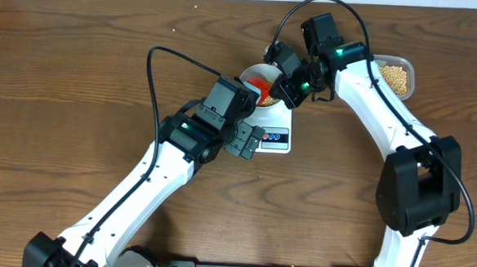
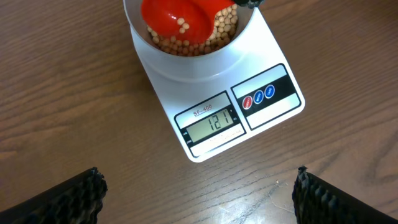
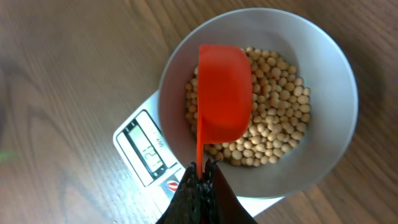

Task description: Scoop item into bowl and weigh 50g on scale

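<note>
The pale bowl (image 3: 323, 81) stands on the white scale (image 2: 211, 118) and holds a layer of tan beans (image 3: 277, 134). A red scoop (image 3: 224, 93) lies above the beans inside the bowl, its thin handle pinched in my right gripper (image 3: 200, 171), which is shut on it. In the left wrist view the red scoop (image 2: 177, 18) carries a few beans in its hollow, and the display (image 2: 214, 121) reads 121. My left gripper (image 2: 198, 196) hangs open over bare wood in front of the scale, nothing between its fingers (image 2: 74, 196). From overhead, the scoop (image 1: 261, 87) sits in the bowl (image 1: 250, 71).
A clear plastic tub (image 1: 395, 76) with more beans stands at the back right, behind my right arm (image 1: 372, 83). My left arm (image 1: 197, 135) reaches in from the front left, its wrist beside the scale's button panel (image 1: 273, 138).
</note>
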You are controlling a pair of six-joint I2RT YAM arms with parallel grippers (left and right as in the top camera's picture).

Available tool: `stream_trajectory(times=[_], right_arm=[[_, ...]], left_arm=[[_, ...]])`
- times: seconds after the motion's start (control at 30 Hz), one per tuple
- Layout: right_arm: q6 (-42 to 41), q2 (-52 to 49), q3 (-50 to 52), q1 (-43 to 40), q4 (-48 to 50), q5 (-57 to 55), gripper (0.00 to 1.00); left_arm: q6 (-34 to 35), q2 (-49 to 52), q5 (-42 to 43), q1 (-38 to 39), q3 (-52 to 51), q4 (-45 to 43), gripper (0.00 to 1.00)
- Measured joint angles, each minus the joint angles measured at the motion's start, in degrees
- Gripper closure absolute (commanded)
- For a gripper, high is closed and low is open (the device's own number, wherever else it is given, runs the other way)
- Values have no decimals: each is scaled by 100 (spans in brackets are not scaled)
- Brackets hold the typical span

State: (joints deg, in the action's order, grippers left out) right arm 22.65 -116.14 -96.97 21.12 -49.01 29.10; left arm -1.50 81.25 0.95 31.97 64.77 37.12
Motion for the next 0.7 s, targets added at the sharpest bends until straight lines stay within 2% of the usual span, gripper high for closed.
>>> stream_trajectory(times=[0.7], right_arm=[[-404, -33, 0, -988, 0, 1847, 99]], left_arm=[[0, 0, 0, 0, 0, 0, 2]])
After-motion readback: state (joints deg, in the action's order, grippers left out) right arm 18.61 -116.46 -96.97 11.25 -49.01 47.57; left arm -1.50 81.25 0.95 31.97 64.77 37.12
